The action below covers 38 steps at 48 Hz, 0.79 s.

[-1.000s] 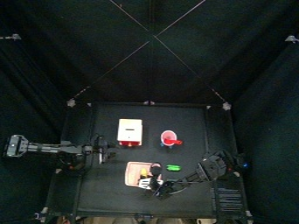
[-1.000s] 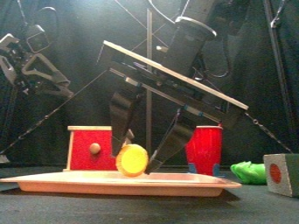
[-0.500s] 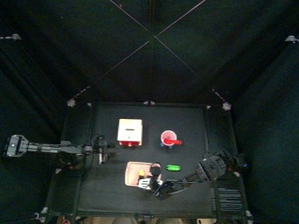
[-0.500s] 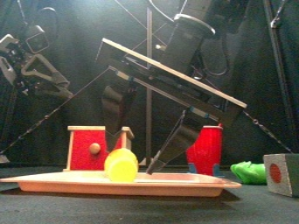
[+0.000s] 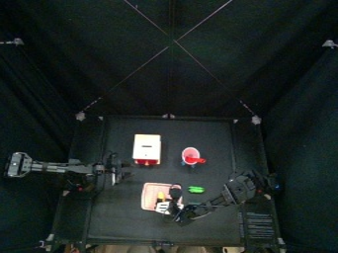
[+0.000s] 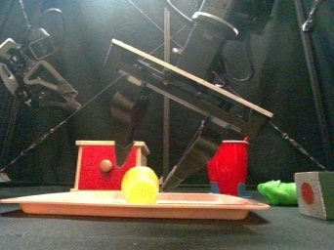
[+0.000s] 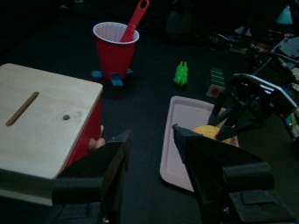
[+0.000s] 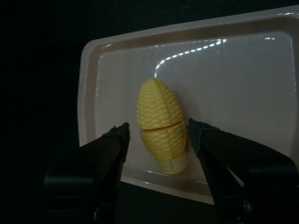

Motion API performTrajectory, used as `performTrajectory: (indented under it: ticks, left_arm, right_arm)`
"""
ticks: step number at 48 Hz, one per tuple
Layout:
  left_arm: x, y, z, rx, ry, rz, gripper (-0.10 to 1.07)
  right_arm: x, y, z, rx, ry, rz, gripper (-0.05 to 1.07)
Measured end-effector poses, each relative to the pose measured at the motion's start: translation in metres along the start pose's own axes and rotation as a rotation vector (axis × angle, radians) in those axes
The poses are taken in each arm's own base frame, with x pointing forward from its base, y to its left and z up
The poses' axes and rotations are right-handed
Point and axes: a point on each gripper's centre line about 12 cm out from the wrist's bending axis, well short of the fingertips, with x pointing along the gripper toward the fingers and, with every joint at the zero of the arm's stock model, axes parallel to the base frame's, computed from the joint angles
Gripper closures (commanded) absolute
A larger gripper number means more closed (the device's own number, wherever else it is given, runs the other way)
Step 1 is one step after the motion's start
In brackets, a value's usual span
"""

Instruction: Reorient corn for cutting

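Observation:
The corn, a short yellow cob, lies on the pinkish board with its pointed end away from the wrist. My right gripper is open, one jaw on each side of the cob and clear of it. In the front view the corn rests on the board under the spread right gripper. From above, the board sits near the table's front. The left gripper is open and holds nothing, resting at the table's left beside the box.
A red-and-white box stands behind the board, a red cup to its right. A small green object lies right of the board. A grey cube with a red dot stands at the front right.
The right jaws have spread wider and let go of the corn. The cob has turned and settled flat on the board. The left arm has not moved.

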Motion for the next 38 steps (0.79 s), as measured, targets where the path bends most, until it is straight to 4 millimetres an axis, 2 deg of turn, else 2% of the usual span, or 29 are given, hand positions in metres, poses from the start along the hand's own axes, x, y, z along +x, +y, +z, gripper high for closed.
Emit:
performTrajectory:
  ticks: [38]
  left_arm:
    - [0.000,0.000,0.000,0.002,0.000,0.000,0.16]
  right_arm:
    - [-0.008,-0.003,0.013,-0.015,-0.039,-0.007,0.14]
